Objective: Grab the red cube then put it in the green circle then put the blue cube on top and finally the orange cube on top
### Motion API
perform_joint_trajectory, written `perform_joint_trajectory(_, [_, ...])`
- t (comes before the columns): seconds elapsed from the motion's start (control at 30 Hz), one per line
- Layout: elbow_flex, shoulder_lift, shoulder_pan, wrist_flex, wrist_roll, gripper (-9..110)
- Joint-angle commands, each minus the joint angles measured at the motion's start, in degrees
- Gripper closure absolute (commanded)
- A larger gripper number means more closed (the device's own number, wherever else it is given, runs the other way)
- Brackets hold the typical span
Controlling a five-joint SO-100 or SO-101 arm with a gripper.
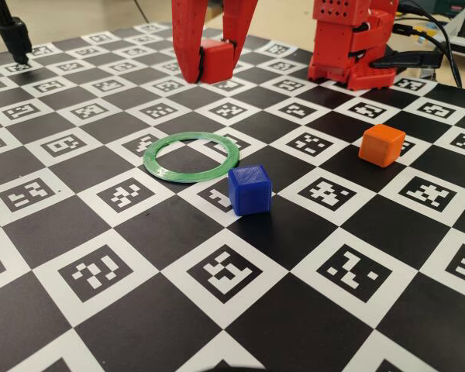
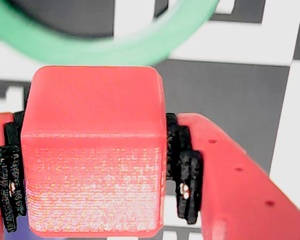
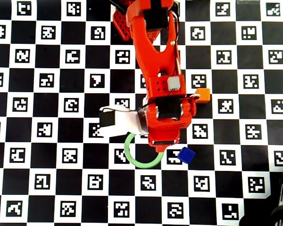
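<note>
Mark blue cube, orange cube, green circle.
blue cube (image 1: 249, 191), fixed view, front face.
orange cube (image 1: 382, 145), fixed view, front face.
green circle (image 1: 156, 166), fixed view, left part of band.

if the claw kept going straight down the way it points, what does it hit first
Probably the checkered marker board just behind the thin green plastic ring: the claw holds the small red plastic cube short of it; depth is uncertain.

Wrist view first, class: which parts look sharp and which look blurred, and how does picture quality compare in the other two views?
Wrist view: the red cube between the gripper pads is sharp, layer lines visible; the green circle behind is soft and out of focus. Fixed view: crisp, with the blue cube casting a soft shadow on the board. Overhead view: evenly lit, but the arm hides the red cube.
</note>
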Motion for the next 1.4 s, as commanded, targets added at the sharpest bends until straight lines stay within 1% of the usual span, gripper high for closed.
perform_joint_trajectory(0.0, [1.41, 1.76, 0.88, -4.04, -0.44, 97])
perform_joint_trajectory(0.23, [5.89, -0.09, 1.14, -9.93, -0.97, 97])
perform_joint_trajectory(0.77, [7.56, -6.77, 2.99, -16.61, -2.29, 97])
perform_joint_trajectory(1.37, [7.73, -8.61, 3.78, -17.75, -3.78, 97])
